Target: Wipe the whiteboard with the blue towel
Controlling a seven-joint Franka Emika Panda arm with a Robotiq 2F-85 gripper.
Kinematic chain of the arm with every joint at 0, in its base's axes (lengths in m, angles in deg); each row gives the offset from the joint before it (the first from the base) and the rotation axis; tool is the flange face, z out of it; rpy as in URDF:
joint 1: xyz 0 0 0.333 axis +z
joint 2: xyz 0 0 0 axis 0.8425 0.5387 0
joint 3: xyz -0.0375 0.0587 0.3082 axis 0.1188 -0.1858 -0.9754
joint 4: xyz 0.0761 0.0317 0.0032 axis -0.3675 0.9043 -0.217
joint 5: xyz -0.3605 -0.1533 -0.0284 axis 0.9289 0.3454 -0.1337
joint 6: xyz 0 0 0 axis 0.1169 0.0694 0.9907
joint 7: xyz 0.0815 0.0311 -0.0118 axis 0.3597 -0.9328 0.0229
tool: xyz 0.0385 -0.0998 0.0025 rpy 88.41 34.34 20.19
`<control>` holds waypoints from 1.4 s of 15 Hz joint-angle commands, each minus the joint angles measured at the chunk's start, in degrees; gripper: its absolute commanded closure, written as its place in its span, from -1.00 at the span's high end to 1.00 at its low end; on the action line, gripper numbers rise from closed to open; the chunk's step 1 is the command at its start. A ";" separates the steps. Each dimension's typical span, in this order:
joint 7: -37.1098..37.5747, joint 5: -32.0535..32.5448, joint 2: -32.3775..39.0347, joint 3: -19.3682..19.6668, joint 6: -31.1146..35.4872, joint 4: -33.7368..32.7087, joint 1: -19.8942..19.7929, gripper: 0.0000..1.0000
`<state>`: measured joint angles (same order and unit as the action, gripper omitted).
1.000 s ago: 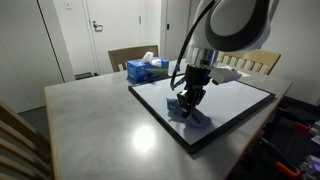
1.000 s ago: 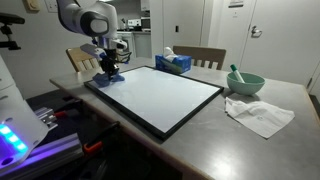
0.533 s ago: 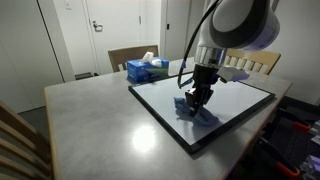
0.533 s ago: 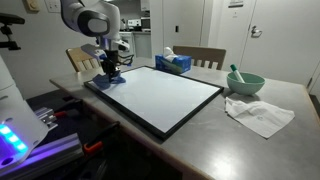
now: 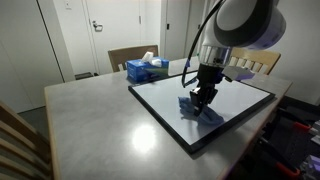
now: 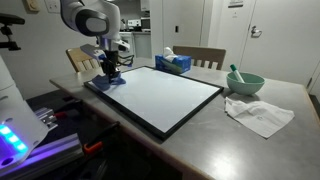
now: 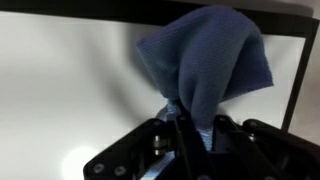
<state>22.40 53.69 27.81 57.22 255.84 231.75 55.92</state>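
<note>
Blue towel on whiteboard; tissue box nearby

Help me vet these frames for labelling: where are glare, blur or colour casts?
In an exterior view, a bright patch glares on the table and the near arm looks soft; in an exterior view, a lit device glows purple at lower left; in the wrist view, the gripper is dark and unfocused, the blue towel slightly soft, a bright spot on the whiteboard.

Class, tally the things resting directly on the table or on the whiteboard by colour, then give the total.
Blue: 2 (towel, tissue box)
White: 2 (whiteboard, cloth)
Green: 1 (bowl)
Total: 5
</note>
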 commanded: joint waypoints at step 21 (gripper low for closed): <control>-6.44 -0.74 -2.40 7.91 0.80 6.72 -2.89 -0.92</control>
<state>16.94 54.75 23.50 66.21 255.66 237.57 52.88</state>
